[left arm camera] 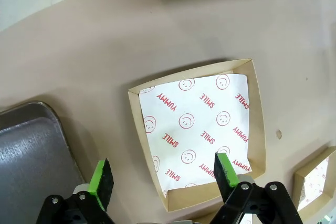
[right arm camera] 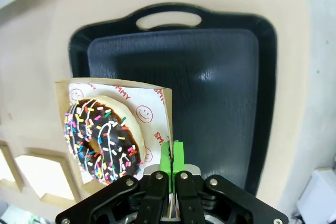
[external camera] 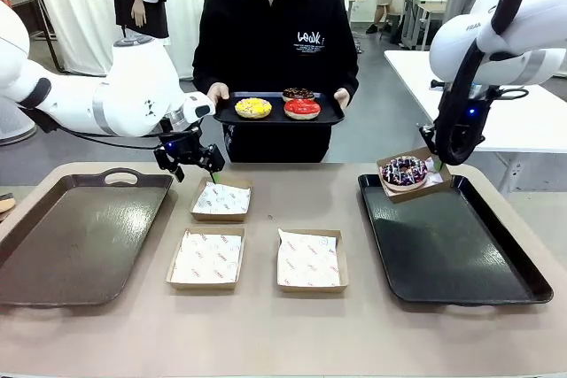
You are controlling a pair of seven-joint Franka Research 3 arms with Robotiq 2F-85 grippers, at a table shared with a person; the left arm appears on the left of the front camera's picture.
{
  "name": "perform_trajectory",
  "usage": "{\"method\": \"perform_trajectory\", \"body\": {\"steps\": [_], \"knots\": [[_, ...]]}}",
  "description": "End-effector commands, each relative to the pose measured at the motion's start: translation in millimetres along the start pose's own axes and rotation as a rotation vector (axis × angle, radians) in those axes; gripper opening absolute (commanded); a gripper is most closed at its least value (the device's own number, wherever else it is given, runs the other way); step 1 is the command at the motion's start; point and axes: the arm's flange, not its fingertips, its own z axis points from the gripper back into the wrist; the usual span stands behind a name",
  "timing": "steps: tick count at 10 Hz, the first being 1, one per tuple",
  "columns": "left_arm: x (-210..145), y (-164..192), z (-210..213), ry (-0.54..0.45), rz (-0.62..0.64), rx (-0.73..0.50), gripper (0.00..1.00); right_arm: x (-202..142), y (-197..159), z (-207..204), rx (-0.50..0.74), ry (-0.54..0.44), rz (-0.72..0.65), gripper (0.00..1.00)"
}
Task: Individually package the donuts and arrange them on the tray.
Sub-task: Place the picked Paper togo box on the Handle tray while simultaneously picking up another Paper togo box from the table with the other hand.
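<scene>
Sitting in a brown paper-lined box (right arm camera: 113, 86), the chocolate donut with coloured sprinkles (right arm camera: 102, 137) is at the far left corner of the black tray (external camera: 461, 245) on the right side of the desk (external camera: 266, 325). The right tool (right arm camera: 171, 156) has its green pads pressed together on one edge of that box, which tilts a little. Whether the box rests on the tray or hangs just above it is hard to tell.

Across the desk, a person holds a small dark tray (external camera: 232, 117) carrying the yellow donut (external camera: 253, 108), the red donut (external camera: 302, 108) and, behind them, the dark chocolate donut (external camera: 299, 94).

Three open boxes lie in the middle of the desk, each lined with printed paper and holding no donut. The left tool (left arm camera: 164, 174) hangs above the far box (external camera: 221, 200), jaws spread wide, holding nothing. A brown tray (external camera: 80, 236) lies at the left.

By my reckoning one donut of four is packaged and nearly placed; three are not yet boxed or set on the tray.
</scene>
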Motion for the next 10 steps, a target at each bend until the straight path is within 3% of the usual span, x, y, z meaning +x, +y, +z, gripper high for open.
{"method": "perform_trajectory", "body": {"steps": [1,5,7,8,10], "knots": [[5.1,-8.2,-13.0,0.004,0.04,0.012,1.0,20.6,6.5,-17.5,0.021,0.014,0.048,0.01],[10.6,-15.9,-20.3,0.02,0.111,0.08,1.0,36.5,7.8,-41.6,0.071,0.072,0.002,0.01],[7.0,-11.4,-9.3,0.031,0.122,0.164,1.0,26.9,9.8,-45.4,0.01,0.053,0.025,0.01],[5.3,-8.0,-19.4,0.014,0.088,0.041,1.0,26.9,9.8,-45.4,0.01,0.053,0.025,0.01],[5.3,-8.0,-19.4,0.014,0.088,0.041,1.0,26.9,9.8,-45.4,0.01,0.053,0.025,0.01]]}}
